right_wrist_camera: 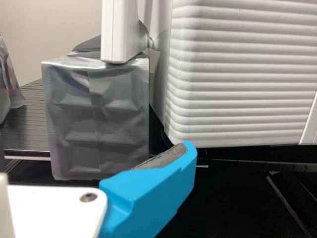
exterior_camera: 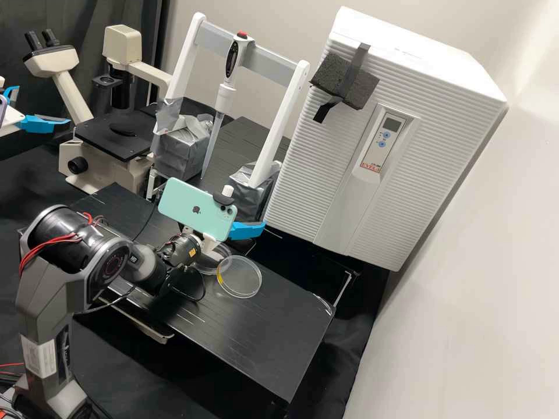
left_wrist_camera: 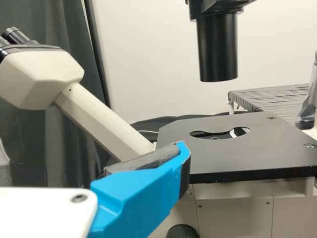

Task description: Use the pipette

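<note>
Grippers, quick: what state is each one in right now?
Left gripper: open, its pad bare, holding nothing.
Right gripper: open, its pad bare, holding nothing.

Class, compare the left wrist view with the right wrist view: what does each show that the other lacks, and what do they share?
Left wrist view, not the right: a cream microscope with its eyepieces, its black stage with a central opening, and a black cylinder hanging above that stage.
Right wrist view, not the left: a block wrapped in grey tape holding a white post, next to a white ribbed cabinet.
Shared: a black ribbed platform and a pale wall behind.
</note>
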Available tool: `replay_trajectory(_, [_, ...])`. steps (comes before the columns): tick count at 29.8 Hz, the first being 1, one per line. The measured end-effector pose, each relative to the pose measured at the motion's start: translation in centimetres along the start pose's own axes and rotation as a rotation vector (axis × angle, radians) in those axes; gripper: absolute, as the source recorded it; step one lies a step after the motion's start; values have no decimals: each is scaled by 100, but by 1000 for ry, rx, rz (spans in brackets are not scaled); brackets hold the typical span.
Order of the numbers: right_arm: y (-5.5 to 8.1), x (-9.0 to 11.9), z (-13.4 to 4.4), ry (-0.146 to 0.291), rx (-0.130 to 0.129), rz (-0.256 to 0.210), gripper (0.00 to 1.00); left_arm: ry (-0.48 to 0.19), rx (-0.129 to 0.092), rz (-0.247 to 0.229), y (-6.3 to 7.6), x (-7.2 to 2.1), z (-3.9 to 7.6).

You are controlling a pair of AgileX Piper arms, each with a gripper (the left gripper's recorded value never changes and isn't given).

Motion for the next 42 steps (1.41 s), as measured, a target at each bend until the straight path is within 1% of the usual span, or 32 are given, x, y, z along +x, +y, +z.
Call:
replay_trajectory(10, [0,0,0,0,0,0,100,-1,1,0,0,0,1])
replay_trajectory(13, [0,0,0,0,0,0,100,-22,-2,5,17,-9,64])
replay_trajectory(14, [0,0,0,0,0,0,100,-42,-8,11,38,-19,111])
replay_trajectory(15, [0,0,0,0,0,0,100,-65,-9,17,57,-32,163])
replay_trajectory(18, [0,0,0,0,0,0,100,-139,4,28,104,-94,325])
replay_trajectory(21, [0,0,0,0,0,0,100,-200,-1,50,170,-150,499])
replay_trajectory(25, [0,0,0,0,0,0,100,-258,-8,76,237,-228,655])
replay_trajectory(28, [0,0,0,0,0,0,100,-300,-12,79,245,-285,766])
replay_trajectory(31, [0,0,0,0,0,0,100,-351,-7,87,266,-343,903])
replay_trajectory(35, [0,0,0,0,0,0,100,-426,-8,85,260,-420,1088])
replay_trajectory(38, [0,0,0,0,0,0,100,-468,-9,85,262,-469,1187])
replay_trajectory(42, [0,0,0,0,0,0,100,-510,-15,88,273,-520,1293])
